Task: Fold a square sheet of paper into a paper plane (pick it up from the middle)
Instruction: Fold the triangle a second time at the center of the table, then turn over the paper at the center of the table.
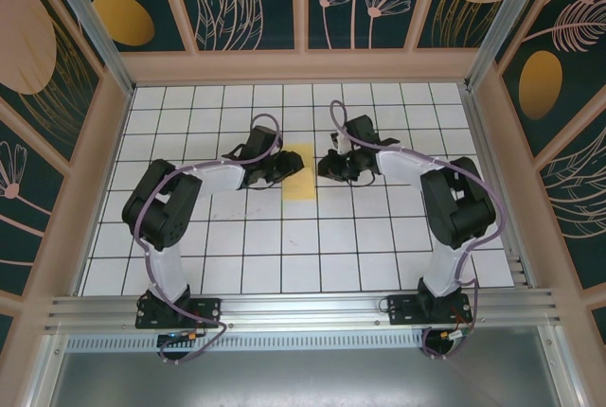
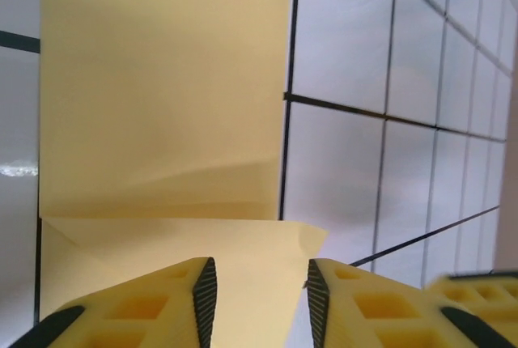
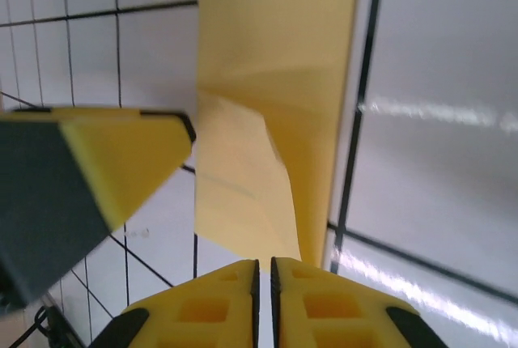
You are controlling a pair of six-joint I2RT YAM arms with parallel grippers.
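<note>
Sheet: the square sheet of paper (image 1: 299,175) lies on the white gridded worktop (image 2: 348,57), directly between the two grippers. From above it reads as a narrow yellow strip, longer than wide, apparently doubled over lengthwise.
Near end: in both wrist views a loose flap stands up off the lower layer just ahead of the fingertips. Its bend is soft, not a pressed crease.
Left gripper (image 2: 259,303): jaws stand apart. Paper shows in the gap and just ahead of it, and neither pad looks clamped on it.
Right gripper (image 3: 264,299): jaws all but together, with a hairline slit between them. The sheet's near edge sits right at the fingertips, and I cannot tell whether it is nipped.
Spacing: the grippers face each other across the strip, very close together.
Step in hand (judgement): setting the lengthwise fold flat.
Doing it well: pin the lower layer with one gripper and bring the other down on the raised flap. Sweep along the fold line, not across it. Keep the long edges matched before pressing. Move low and slow, since thin paper will likely skate on smooth tile.
Risk: crowded fingers could snag the flap or knock each other.
Progress: early; no pointed nose or dart shape is visible.
</note>
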